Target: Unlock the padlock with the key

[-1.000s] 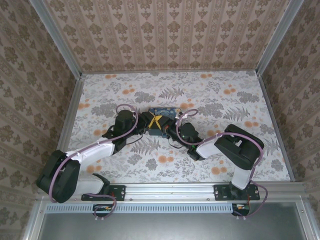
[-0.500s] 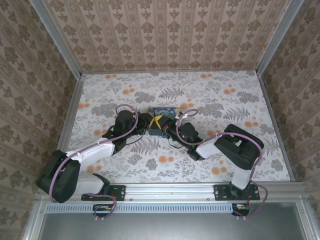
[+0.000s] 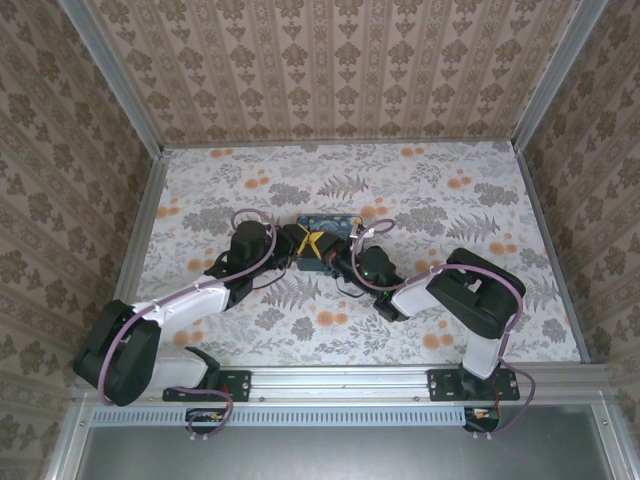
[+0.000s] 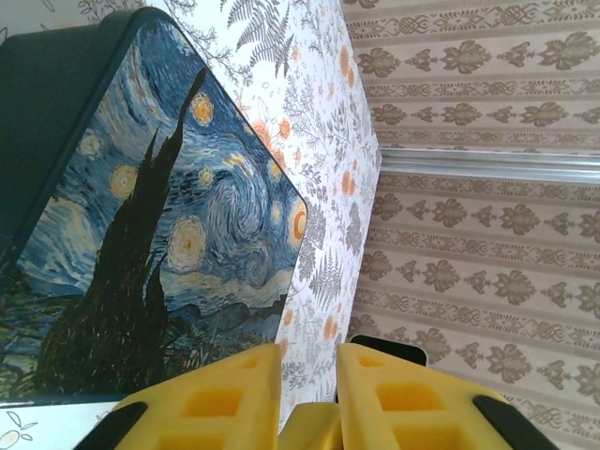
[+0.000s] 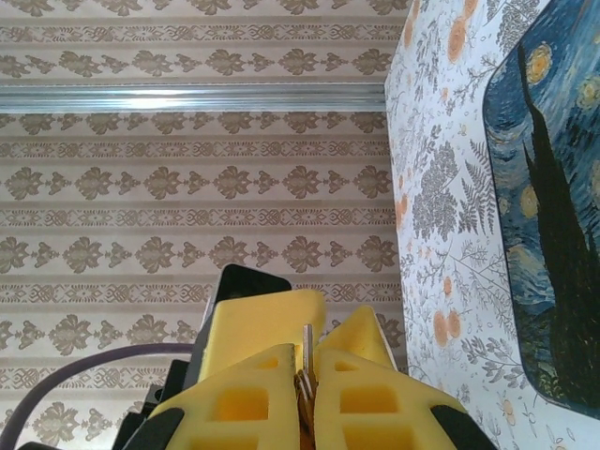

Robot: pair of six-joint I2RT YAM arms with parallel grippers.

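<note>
R arm hasn't moved by the painted box [image 4: 187, 234] – both grippers stay at it. Right gripper [image 5: 308, 330], just beside the box, is pinched tight on the key [image 5: 307, 349]: thin silvery blade, edge-on btwn the pads, prob. to aim it straight. Left gripper [image 4: 309, 361], at the box's edge, is slightly ajar w/ nothing in it. The padlock – you can't pick it out; likely hidden at the box under the grippers.

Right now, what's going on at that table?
Both grippers are at the starry-night box. The right gripper is shut on a thin metal piece, apparently the key. The left gripper sits beside the box, jaws slightly apart with nothing between them.
</note>
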